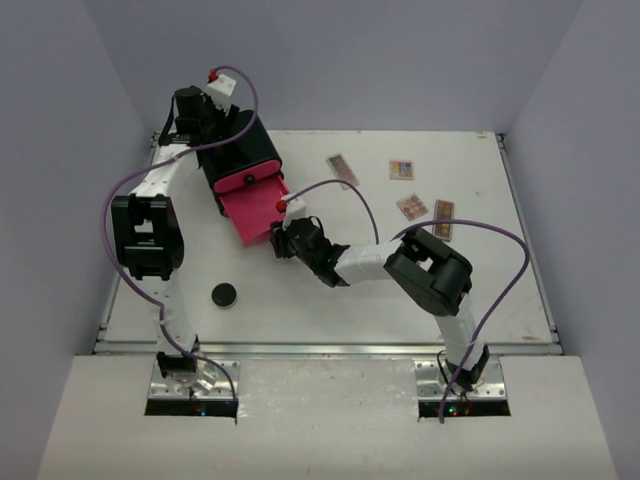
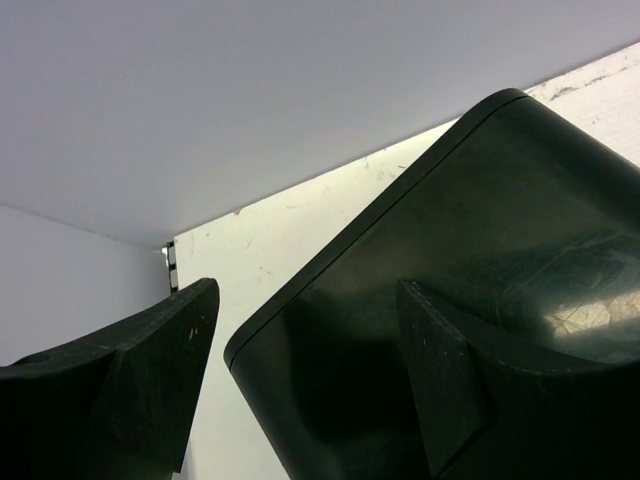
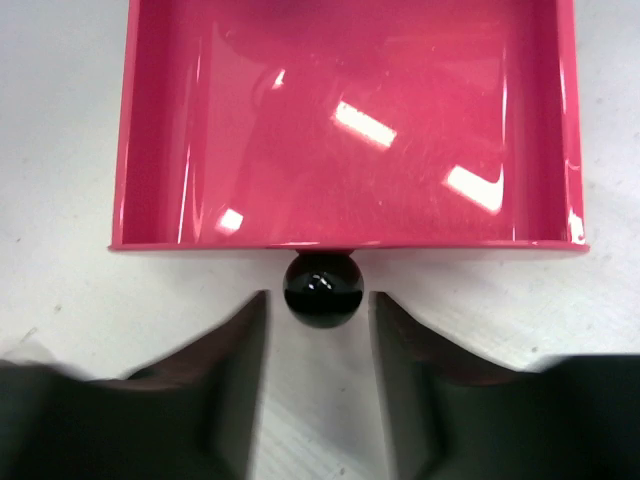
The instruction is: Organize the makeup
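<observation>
The makeup lies on the white table: three small flat palettes (image 1: 342, 170) (image 1: 401, 169) (image 1: 411, 207), a tan one (image 1: 443, 220) at the right, and a round dark compact (image 1: 223, 294) near the front left. The black chest (image 1: 240, 150) stands at the back left with one pink drawer (image 1: 255, 210) pulled out. In the right wrist view the drawer (image 3: 350, 120) holds nothing. My right gripper (image 3: 317, 300) is open just in front of the drawer's black knob (image 3: 322, 288), with a gap on each side. My left gripper (image 2: 305, 295) is open, straddling the chest's (image 2: 500, 200) back corner.
Grey walls close in the table at the back and both sides. The right arm's elbow (image 1: 430, 270) hangs over the table's middle right, close to the tan palette. A purple cable loops off each arm.
</observation>
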Controlling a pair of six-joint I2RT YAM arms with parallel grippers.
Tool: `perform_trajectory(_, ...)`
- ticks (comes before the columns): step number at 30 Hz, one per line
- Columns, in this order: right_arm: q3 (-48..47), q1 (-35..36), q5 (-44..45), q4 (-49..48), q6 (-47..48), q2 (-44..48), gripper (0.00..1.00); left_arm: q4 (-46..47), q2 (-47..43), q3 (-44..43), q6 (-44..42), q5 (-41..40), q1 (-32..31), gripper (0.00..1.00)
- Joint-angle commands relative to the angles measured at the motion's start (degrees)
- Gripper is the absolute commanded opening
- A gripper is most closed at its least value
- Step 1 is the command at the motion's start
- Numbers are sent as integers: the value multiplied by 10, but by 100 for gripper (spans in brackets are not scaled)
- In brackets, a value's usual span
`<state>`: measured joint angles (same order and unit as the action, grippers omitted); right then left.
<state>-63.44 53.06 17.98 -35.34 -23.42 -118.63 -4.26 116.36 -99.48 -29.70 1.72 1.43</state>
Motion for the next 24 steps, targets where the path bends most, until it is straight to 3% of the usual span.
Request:
perform_trajectory(1, -3, 1, -29, 14, -3, 33, 62, -99, 26, -1, -1, -1, -7, 73)
perform_trajectory(5, 42, 1, -21, 3, -6, 72, 84, -115, 23, -13, 2, 10, -6, 74)
perform_trajectory(10, 80, 0, -14, 74, 8, 141, 97, -140, 10, -35, 12, 40, -6, 78)
perform_trajectory(17, 124, -29, -80, 232, 33, 268, 99, -151, -40, -59, 44, 118, -6, 86)
perform_trajectory(21, 138, -88, -140, 333, 14, 331, 99, -162, -96, -69, 72, 165, -6, 90)
perform_trajectory(24, 173, -107, -129, 347, 28, 371, 99, -178, -150, -52, 71, 197, -6, 97)
